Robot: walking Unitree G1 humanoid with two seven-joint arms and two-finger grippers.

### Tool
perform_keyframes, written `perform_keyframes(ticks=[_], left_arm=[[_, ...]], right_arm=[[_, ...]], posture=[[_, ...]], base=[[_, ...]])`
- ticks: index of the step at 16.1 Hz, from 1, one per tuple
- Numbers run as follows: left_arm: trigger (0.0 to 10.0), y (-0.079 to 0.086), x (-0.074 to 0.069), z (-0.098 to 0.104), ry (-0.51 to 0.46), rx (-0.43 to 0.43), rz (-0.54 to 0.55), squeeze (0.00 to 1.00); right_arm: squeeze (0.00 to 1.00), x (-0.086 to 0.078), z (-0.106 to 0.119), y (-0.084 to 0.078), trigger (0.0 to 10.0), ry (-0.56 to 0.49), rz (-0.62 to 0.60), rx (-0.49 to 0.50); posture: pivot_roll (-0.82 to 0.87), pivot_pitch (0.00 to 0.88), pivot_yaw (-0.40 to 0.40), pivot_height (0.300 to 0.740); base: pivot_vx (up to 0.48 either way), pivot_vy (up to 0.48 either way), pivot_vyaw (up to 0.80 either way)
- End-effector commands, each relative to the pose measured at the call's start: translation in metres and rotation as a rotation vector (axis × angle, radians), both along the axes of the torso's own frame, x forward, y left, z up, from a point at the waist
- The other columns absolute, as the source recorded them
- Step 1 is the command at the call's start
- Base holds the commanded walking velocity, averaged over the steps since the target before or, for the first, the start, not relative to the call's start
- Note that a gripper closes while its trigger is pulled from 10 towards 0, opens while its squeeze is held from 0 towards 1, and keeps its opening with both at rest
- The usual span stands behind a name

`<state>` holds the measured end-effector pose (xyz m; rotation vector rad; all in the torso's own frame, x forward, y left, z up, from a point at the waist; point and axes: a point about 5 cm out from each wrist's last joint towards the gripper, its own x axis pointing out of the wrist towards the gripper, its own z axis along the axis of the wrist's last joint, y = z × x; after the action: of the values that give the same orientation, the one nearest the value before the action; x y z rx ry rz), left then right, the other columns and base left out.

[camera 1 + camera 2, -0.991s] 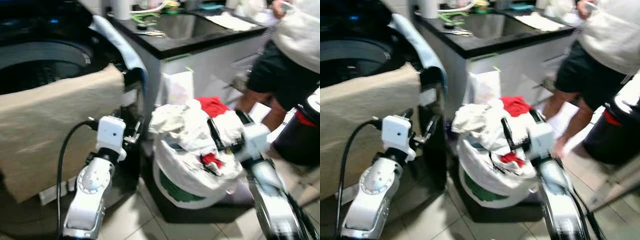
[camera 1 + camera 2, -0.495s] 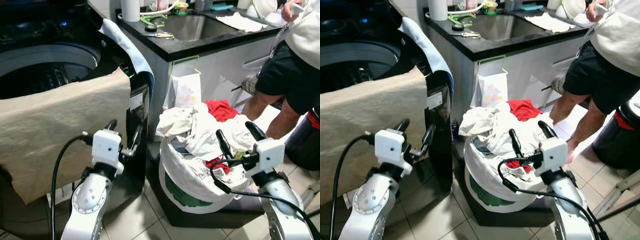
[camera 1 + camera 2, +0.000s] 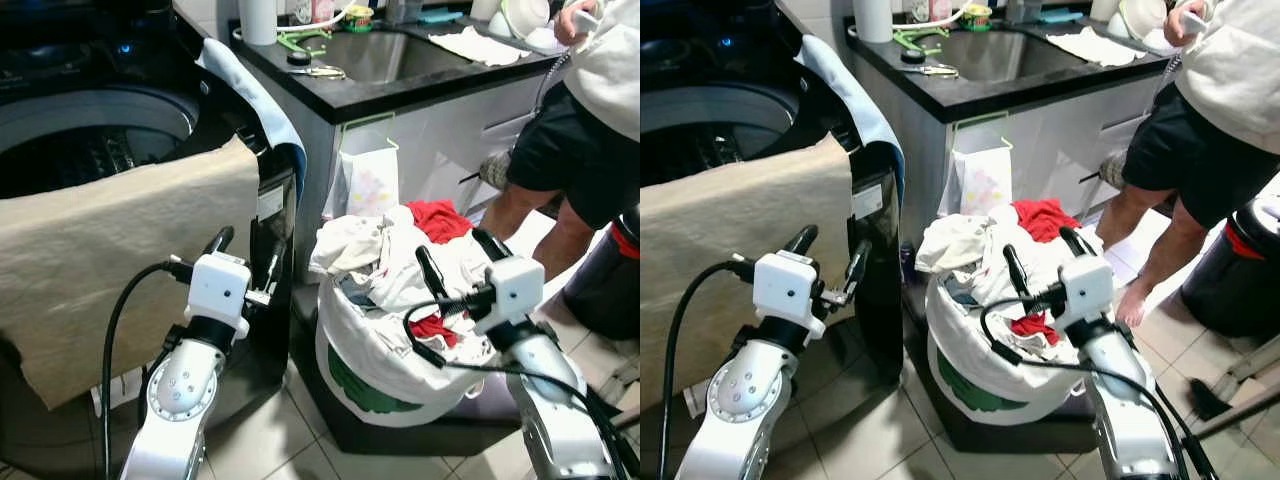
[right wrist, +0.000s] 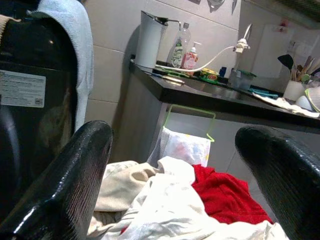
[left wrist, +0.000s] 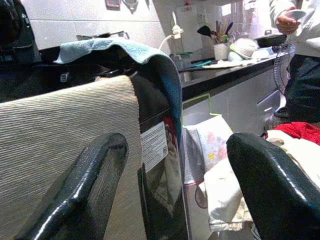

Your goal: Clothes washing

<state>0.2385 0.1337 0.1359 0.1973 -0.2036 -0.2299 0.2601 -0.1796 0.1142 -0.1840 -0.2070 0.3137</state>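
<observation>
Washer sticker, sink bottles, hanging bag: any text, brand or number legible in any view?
No text can be read.
White sticker on the washing machine front: printed lines, too small and blurred.
Bottles on the black counter: labels too small.
Printed bag hanging from the counter: a pattern, no words made out.

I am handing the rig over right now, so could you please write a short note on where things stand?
Left hand: open, empty, raised before the washing machine.
Right hand: open, empty, over the laundry basket, its fingers above the white clothes.
Machine tub open; beige towel and blue towel draped over its rim.
Done: nothing gripped yet.
Left: grasp clothes and load the tub.
</observation>
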Motion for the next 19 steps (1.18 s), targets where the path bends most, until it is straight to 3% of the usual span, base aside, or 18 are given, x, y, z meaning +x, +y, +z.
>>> perform_keyframes(ticks=[1,5,10,12,13,15,17,19], left_arm=[[10.0,-0.003,0.001,0.003,-0.012,0.002,-0.016,0.00],[10.0,-0.005,0.003,0.003,-0.016,0.017,-0.021,0.00],[10.0,0.001,0.002,0.005,-0.010,0.029,-0.003,0.00],[10.0,0.006,-0.005,0.006,0.001,0.046,0.010,0.00],[10.0,0.013,-0.011,0.006,0.016,0.062,0.022,0.00],[10.0,0.021,-0.020,0.008,0.028,0.085,0.031,0.00],[10.0,0.032,-0.032,0.016,0.040,0.130,0.038,0.00],[10.0,0.038,-0.039,0.021,0.046,0.151,0.048,0.00]], right_arm=[[0.00,0.003,-0.003,-0.002,10.0,0.026,-0.014,-0.018],[0.00,0.006,-0.004,0.001,10.0,0.023,-0.016,-0.019],[0.00,0.037,-0.018,0.034,10.0,0.114,0.018,-0.082],[0.00,0.044,-0.038,0.043,10.0,0.173,0.022,-0.160],[0.00,0.042,-0.061,0.049,10.0,0.241,0.044,-0.258],[0.00,0.034,-0.088,0.051,10.0,0.356,0.046,-0.323],[0.00,0.025,-0.116,0.052,10.0,0.538,0.007,-0.312],[0.00,0.020,-0.125,0.052,10.0,0.591,-0.020,-0.336]], posture=[[0.10,0.000,-0.068,0.740],[0.11,0.000,-0.068,0.740],[0.14,0.000,-0.077,0.740],[0.17,0.000,-0.088,0.740],[0.20,0.000,-0.084,0.740],[0.23,0.000,-0.083,0.740],[0.30,0.000,-0.083,0.740],[0.33,0.000,-0.085,0.740]], base=[[0.000,0.000,0.00],[0.000,0.000,-0.71],[0.000,0.000,0.00],[0.000,0.000,0.00],[0.000,0.000,0.00],[0.000,0.000,0.00],[0.000,0.000,0.00],[0.000,0.000,0.00]])
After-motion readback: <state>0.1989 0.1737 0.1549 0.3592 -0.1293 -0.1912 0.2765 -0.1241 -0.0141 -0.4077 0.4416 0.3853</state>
